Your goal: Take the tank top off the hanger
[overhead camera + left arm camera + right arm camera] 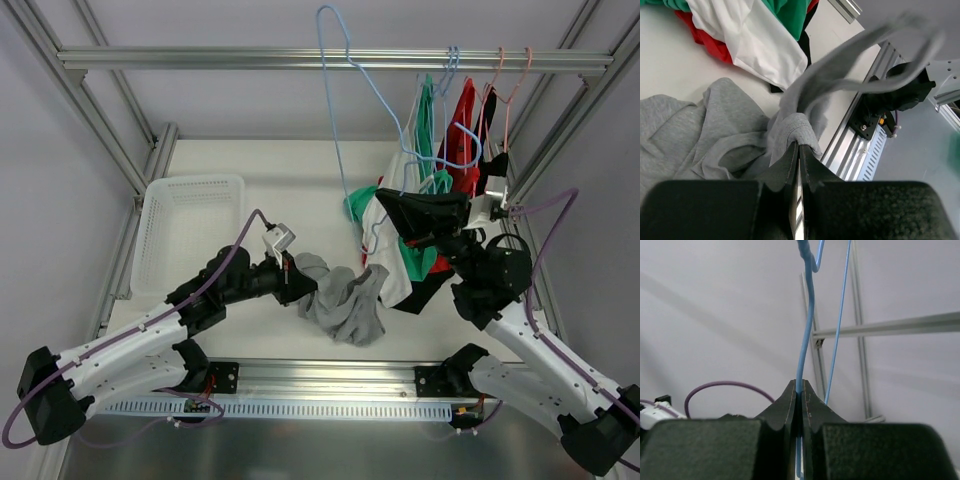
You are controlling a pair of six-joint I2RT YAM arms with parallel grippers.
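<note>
The grey tank top [340, 300] lies crumpled on the table between the two arms. My left gripper [292, 277] is shut on its left edge. In the left wrist view the closed fingers [799, 146] pinch a fold of the grey fabric [715, 130], and a blurred strap [865, 55] rises to the upper right. The light blue wire hanger [340, 130] stands up off the rail, one shoulder end high in view. My right gripper [381, 195] is shut on its wire, which shows between the closed fingers in the right wrist view [807, 330]. I cannot tell whether a strap still hangs on the hanger.
A white plastic basket [190, 230] stands at the left of the table. Several more hangers with green, red and black garments [445, 130] hang from the top rail [250, 58] at the right. White, green and red clothes [400, 265] drape beside the right arm.
</note>
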